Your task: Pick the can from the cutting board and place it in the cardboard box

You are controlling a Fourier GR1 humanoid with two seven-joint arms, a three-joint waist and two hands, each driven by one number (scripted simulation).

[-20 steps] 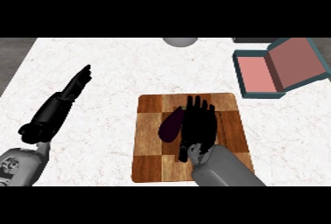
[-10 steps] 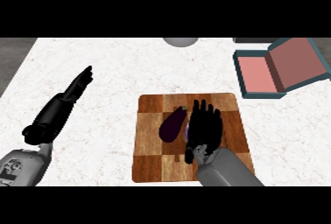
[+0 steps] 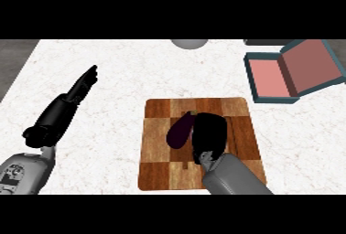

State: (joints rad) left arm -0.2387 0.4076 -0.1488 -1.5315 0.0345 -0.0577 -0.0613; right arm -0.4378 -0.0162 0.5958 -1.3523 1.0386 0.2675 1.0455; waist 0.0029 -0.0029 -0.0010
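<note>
Black right robot hand point(image 3: 211, 137), newly closed over cutting board point(image 3: 159, 173) beside purple vegetable point(image 3: 177, 135); you cannot tell whether it clamps the can.

White marbled desk point(image 3: 121, 59). Wooden checkered cutting board point(image 3: 159, 169) lay at centre, near the front edge. Right hand point(image 3: 211, 135) sat over the board's middle as one dark mass, touching or just beside a dark purple aubergine-shaped thing point(image 3: 180, 131) on its left; can hidden or not distinguishable. Cardboard box point(image 3: 270, 75), teal outside and pink inside, stood lid-open at the far right, well apart from the board. Left hand point(image 3: 82, 86) rested on the left, fingers straight. Grey round object point(image 3: 189, 43) at the far edge.
</note>
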